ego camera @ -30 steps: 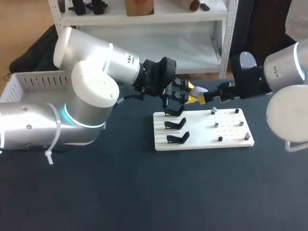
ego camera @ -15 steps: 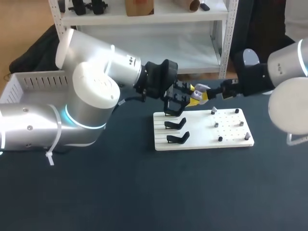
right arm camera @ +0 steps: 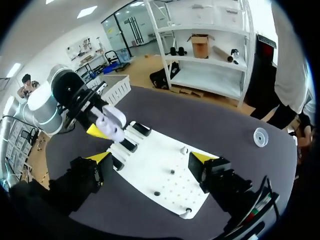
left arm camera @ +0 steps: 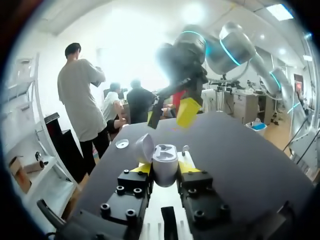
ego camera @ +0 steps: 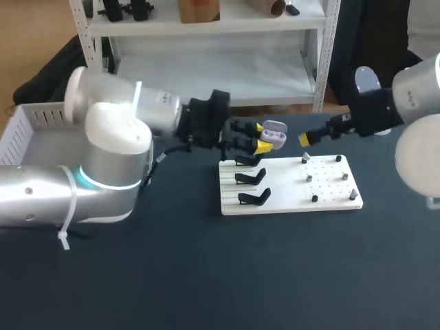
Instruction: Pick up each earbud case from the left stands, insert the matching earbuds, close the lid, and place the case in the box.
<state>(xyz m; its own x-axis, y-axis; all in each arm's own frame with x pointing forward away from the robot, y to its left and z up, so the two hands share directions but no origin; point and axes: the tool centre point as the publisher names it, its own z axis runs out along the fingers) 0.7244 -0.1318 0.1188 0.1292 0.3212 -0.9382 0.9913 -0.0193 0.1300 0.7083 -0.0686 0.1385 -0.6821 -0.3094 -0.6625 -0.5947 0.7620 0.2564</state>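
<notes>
Three stands (ego camera: 251,178), white board (ego camera: 330,196), box (ego camera: 27,127), gripped case (ego camera: 273,135)

**Tally on the table**

One earbud case (ego camera: 273,132), with its lid up. Three black stands (ego camera: 251,177) sit in a column on the left half of one white board (ego camera: 289,203). Six small pegs (ego camera: 309,178) stand on its right half, too small to tell what they carry. One white slotted box (ego camera: 27,130) sits at the left. One small round disc (right arm camera: 259,136) lies on the table (ego camera: 206,275). Two arms: left arm (ego camera: 103,144) and right arm (ego camera: 405,96).
</notes>
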